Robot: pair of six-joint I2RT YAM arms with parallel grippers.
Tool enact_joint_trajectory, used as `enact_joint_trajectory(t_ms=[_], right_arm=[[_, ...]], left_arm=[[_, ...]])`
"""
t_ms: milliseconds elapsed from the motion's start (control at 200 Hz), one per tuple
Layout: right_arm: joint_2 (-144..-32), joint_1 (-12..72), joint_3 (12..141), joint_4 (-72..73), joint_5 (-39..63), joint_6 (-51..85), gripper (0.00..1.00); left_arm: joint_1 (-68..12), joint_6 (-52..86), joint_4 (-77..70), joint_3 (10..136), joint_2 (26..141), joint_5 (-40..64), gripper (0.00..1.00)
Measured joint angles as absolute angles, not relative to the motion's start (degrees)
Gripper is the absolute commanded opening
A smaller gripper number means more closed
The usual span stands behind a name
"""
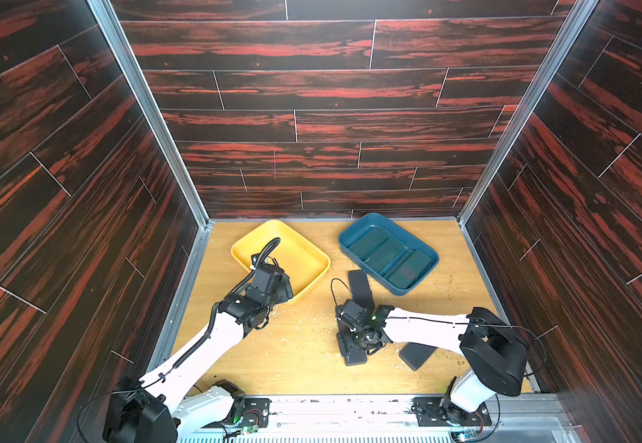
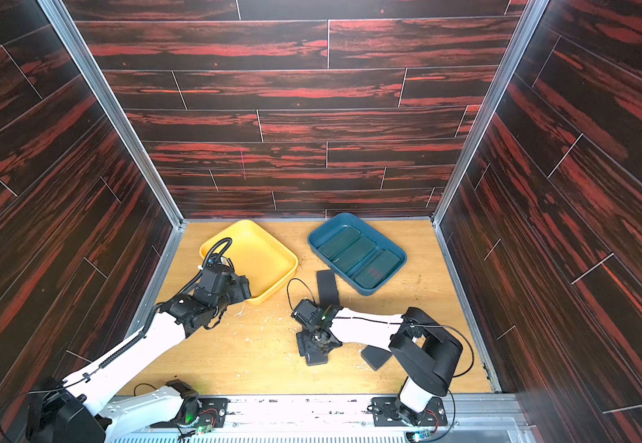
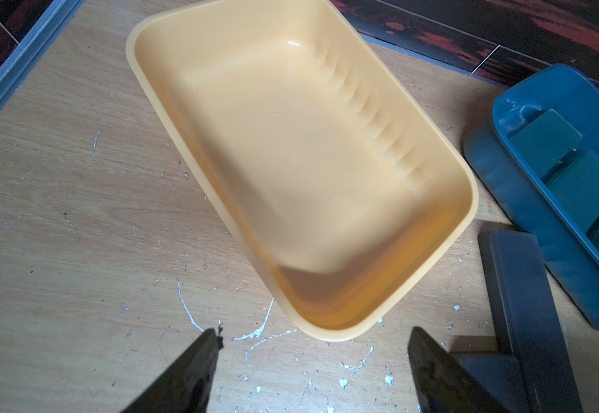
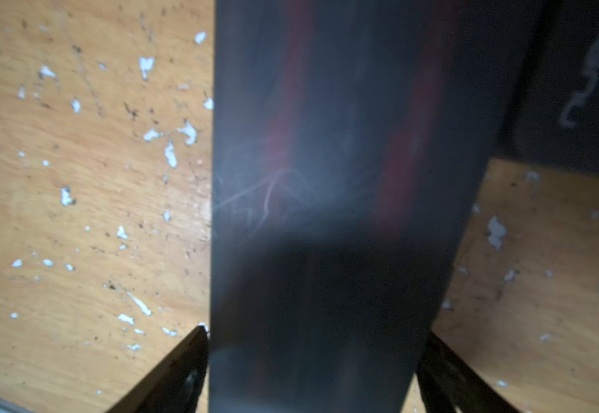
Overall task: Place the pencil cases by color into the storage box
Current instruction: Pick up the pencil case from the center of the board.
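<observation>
Pickup of the black cases is in hand. The right gripper (image 4: 316, 332) straddles a black pencil case (image 4: 326, 178) near the middle of the table (image 1: 292, 345), jaws starting to close on its long sides. The left gripper (image 3: 315, 334) hovers over the near end of the bare yellow tray (image 1: 304, 253), jaws apart, holding nothing. Three green pencil cases (image 1: 384, 255) lie in the blue tray (image 1: 357, 228), far right. The next move probably calls for a lift and a carry left and far into the yellow tray. Two other black cases (image 1: 359, 285) wait on the table.

scuffed wooden table (image 1: 304, 364), red-black plank walls (image 1: 331, 96)
</observation>
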State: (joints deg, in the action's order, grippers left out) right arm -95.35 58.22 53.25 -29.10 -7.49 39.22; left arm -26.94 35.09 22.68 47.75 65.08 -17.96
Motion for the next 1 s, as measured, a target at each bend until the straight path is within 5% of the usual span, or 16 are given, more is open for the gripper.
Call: enact_joint_trajectory(t_ms=[271, 1002], right_arm=[[-96.9, 58.2, 54.6, -27.9, -8.0, 39.6, 0.58], [-78.5, 55.0, 52.6, -26.3, -6.2, 40.1, 0.54]], left_arm=[[-26.9, 33.5, 22.7, 51.0, 69.2, -18.0, 0.84], [-25.3, 24.2, 22.4, 62.4, 88.8, -16.6, 0.84]])
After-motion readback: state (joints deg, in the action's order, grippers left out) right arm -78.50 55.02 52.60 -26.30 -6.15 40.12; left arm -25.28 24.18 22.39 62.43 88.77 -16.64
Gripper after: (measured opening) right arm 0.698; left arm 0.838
